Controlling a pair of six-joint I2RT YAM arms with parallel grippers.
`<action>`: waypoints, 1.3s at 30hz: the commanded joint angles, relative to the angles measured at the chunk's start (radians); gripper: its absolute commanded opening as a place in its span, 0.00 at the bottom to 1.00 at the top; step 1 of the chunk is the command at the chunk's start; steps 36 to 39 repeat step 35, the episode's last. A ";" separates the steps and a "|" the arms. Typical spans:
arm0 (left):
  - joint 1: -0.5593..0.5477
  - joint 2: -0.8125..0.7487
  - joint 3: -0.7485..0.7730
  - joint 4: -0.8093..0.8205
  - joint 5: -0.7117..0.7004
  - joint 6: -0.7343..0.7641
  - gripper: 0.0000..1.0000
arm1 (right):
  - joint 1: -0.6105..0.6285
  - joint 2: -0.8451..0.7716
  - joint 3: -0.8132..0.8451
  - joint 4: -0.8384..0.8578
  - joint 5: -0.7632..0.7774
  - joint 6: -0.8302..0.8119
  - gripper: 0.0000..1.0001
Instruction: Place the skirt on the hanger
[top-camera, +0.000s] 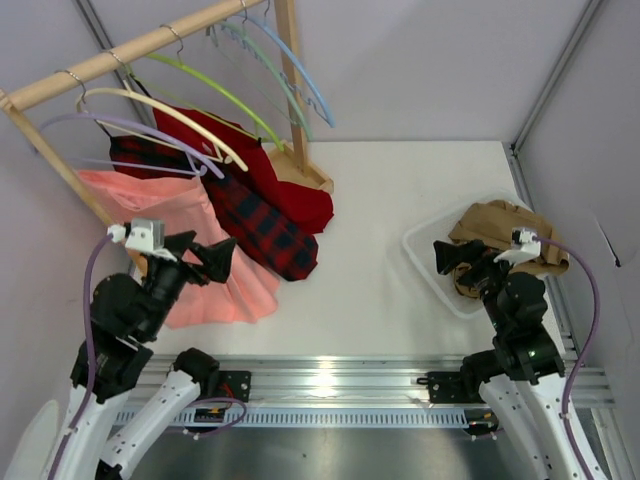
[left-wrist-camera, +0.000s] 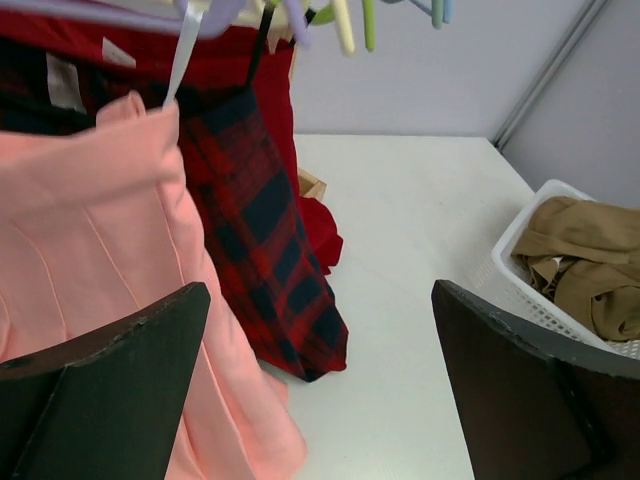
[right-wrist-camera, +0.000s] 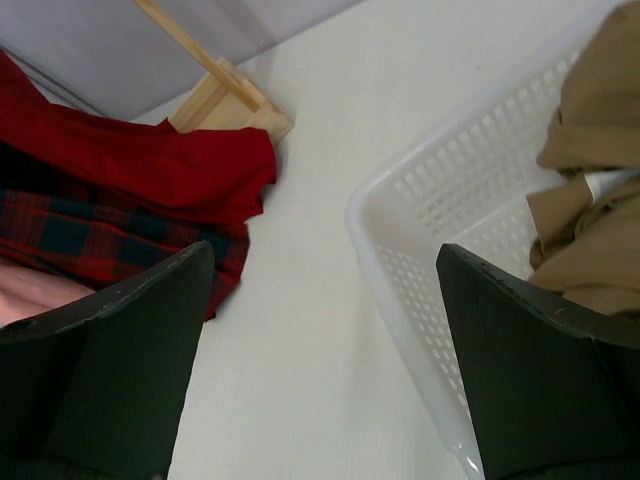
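The deep-red skirt (top-camera: 295, 195) hangs at the wooden rack beneath the lime-green hanger (top-camera: 215, 95), its hem bunched on the table by the rack's foot. I cannot tell which hanger carries it. It also shows in the left wrist view (left-wrist-camera: 320, 235) and the right wrist view (right-wrist-camera: 150, 160). A tip of the lime hanger shows at the top of the left wrist view (left-wrist-camera: 368, 20). My left gripper (top-camera: 210, 255) is open and empty, over the salmon skirt's edge, short of the red skirt (left-wrist-camera: 320, 390). My right gripper (top-camera: 455, 258) is open and empty beside the basket (right-wrist-camera: 325, 370).
A plaid skirt (top-camera: 265, 225) and a salmon-pink skirt (top-camera: 200, 260) hang in front of the red one. The rack (top-camera: 120, 58) also holds cream, lavender and light-blue hangers. A white basket (top-camera: 425, 255) with tan cloth (top-camera: 505, 225) sits at the right.
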 joint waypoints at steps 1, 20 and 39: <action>0.007 -0.133 -0.151 0.061 -0.012 -0.088 1.00 | 0.002 -0.077 -0.058 0.003 0.071 0.072 0.99; 0.007 -0.228 -0.306 0.078 -0.112 -0.165 0.99 | 0.004 -0.080 -0.095 0.060 0.025 0.047 0.99; 0.007 -0.229 -0.309 0.089 -0.132 -0.168 0.99 | 0.004 -0.077 -0.070 0.077 -0.004 0.018 0.99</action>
